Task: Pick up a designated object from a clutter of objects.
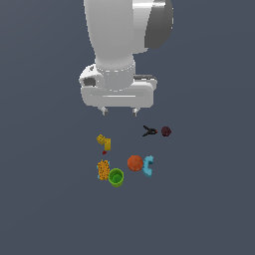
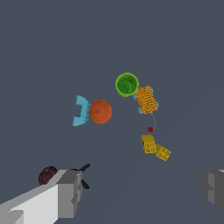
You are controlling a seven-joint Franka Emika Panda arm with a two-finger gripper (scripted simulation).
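Beyond the fingers (image 1: pixel 119 111), which hang spread apart and empty above the gray surface (image 1: pixel 209 199), the orange ball (image 1: pixel 135 163) rests touching a cyan C-shaped piece (image 1: pixel 148 166), leaving its other sides free for gripping.

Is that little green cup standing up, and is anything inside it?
Upright and seemingly empty: the small green cup shows its round open mouth, only green inside.

Dark floor (image 1: pixel 50 209) with orange ball (image 1: pixel 135 163) (amid clutter)
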